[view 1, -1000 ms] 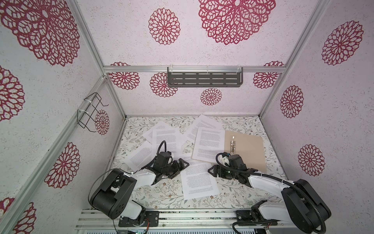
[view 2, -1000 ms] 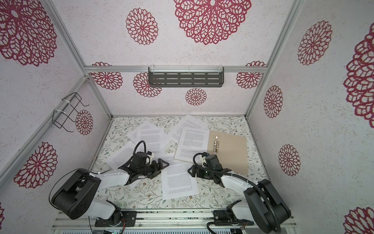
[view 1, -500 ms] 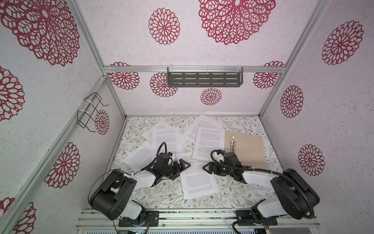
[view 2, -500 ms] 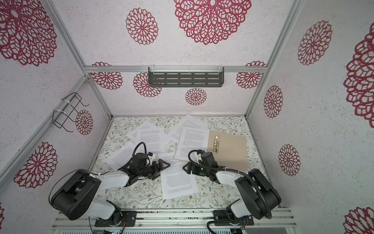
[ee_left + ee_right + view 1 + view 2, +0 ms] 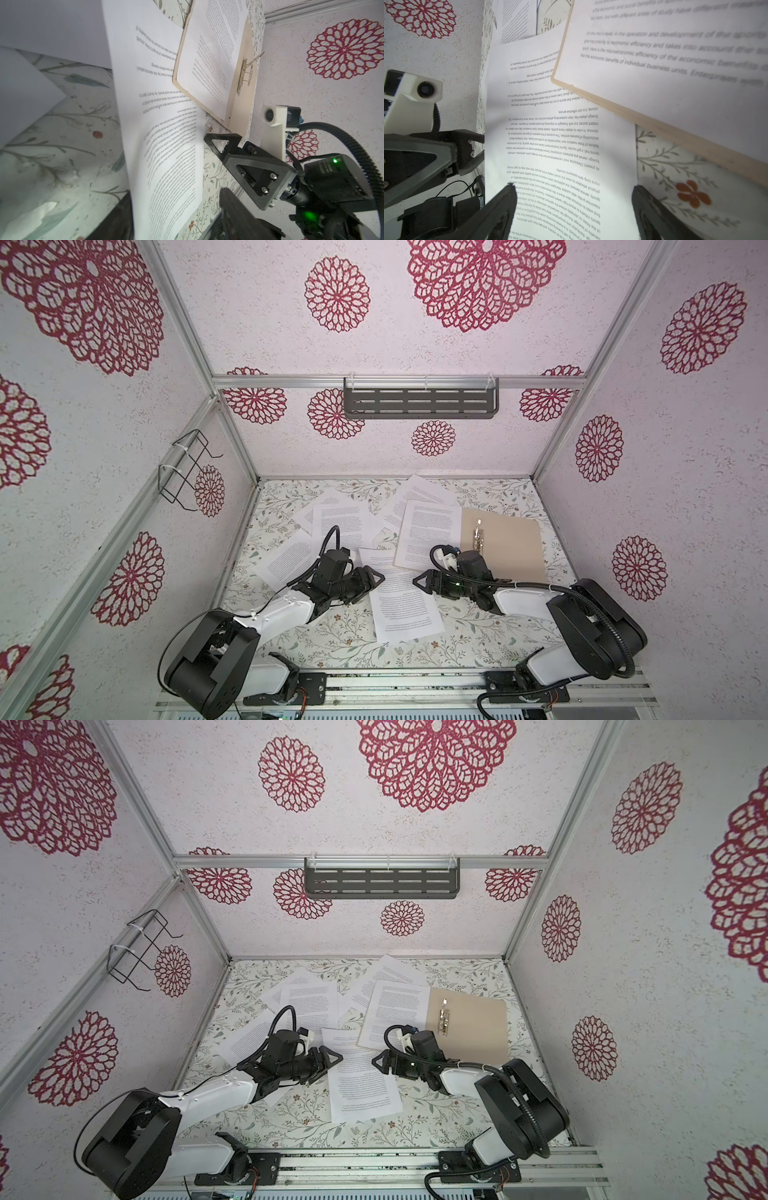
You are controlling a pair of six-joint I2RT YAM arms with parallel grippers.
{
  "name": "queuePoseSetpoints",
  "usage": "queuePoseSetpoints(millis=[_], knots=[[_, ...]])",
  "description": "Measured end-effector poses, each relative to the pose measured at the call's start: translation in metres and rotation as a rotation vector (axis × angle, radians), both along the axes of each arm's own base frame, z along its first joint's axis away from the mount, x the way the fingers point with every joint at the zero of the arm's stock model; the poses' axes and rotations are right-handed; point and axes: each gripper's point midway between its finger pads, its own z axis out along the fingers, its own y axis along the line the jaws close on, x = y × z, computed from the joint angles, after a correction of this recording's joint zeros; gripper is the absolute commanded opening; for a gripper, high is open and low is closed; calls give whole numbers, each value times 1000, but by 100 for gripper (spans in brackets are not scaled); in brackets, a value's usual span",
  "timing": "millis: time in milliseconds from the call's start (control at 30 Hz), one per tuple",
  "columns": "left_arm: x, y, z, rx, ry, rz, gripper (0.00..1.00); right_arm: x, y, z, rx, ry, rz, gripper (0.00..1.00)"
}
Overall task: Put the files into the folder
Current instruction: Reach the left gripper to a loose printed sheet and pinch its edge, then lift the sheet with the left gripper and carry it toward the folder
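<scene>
Now left gripper (image 5: 370, 581) half-closed from wide-open on near sheet (image 5: 405, 608) left edge, gap remains; right gripper (image 5: 424, 586), jaws wide, moved to right edge; folder (image 5: 509, 547) transfer likely next.

Bright even light; top views sharp; wrist views blurred close-up.

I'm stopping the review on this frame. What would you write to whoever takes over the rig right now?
Left pincer: jaws apart, straddling the near sheet's left edge; no firm grip visible.
Right pincer: open wide, low at that sheet's right edge, holding nothing.
Folder: lies open on the right; one sheet rests on its left leaf.
Done: that one sheet at most.
Left: the near sheet, then the other sheets scattered farther back.
</scene>
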Motion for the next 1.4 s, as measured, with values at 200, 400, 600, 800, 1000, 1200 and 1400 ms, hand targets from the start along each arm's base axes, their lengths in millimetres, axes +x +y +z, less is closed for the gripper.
queuePoseSetpoints(millis=[200,400,600,800,1000,1200,1400], knots=[[-1,2,-16,38,47,6,28,0,0,9,-14,20,2,92],[-3,11,-25,79,77,29,0,5,-4,43,3,-37,-10,99],[-2,27,5,125,20,39,0,21,-24,82,-11,-142,-62,99],[-3,42,87,159,-168,30,0,43,-72,109,-42,-207,-179,99],[-7,43,161,165,-308,-9,0,57,-112,115,-75,-210,-285,98],[16,-11,186,151,-328,-144,0,73,-160,113,-87,-194,-432,97],[47,-111,176,144,-297,-337,0,84,-207,116,-104,-203,-583,97]])
